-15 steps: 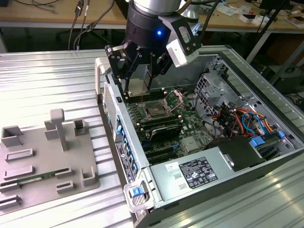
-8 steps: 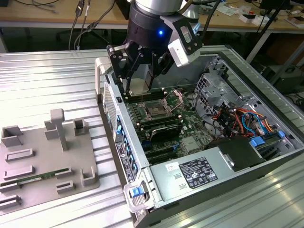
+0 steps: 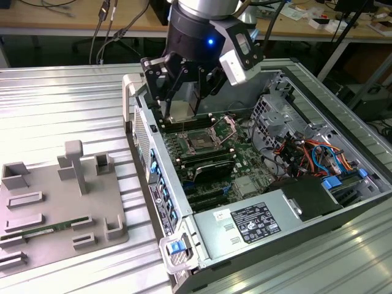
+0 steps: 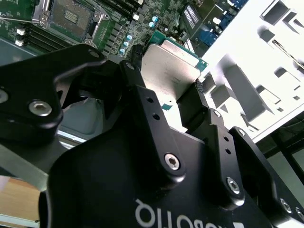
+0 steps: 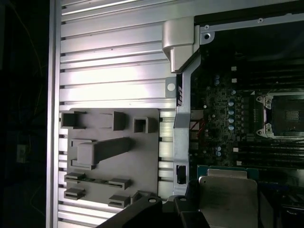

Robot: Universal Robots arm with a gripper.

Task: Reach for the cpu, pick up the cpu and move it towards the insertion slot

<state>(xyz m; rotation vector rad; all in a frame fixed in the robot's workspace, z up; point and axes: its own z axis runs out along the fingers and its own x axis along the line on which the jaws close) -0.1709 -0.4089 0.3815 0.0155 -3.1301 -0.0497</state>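
Black multi-link robot hand (image 3: pixel 184 104) closed on the cpu (image 3: pixel 182 110), a small flat square chip with a silvery-white metal top and thin green rim, held flat between the black fingers (image 3: pixel 160 92) in the exterior view. Same chip gripped in the second wrist view (image 4: pixel 171 66), metal face showing, green rim visible along its far edge, one black finger pad (image 4: pixel 192 107) pressed against its side. Chip also seen in the first wrist view (image 5: pixel 228 194), just beside the dark finger links. Held in the air above the green motherboard (image 3: pixel 245 162) inside the open grey metal computer case (image 3: pixel 343 116), near the case wall on the exterior view's left. Insertion slot (image 3: pixel 202 142), a square dark processor socket with shiny metal frame, lying open on the board below the chip and a little toward the exterior view's right; chip and socket apart, not touching. Socket also visible in the second wrist view (image 4: pixel 71 16) and in the first wrist view (image 5: pixel 284 116). Grey plastic tray (image 3: pixel 43 208) with raised blocks and recesses resting on the ribbed silver metal surface (image 3: pixel 73 110), well apart from the case on the exterior view's left.
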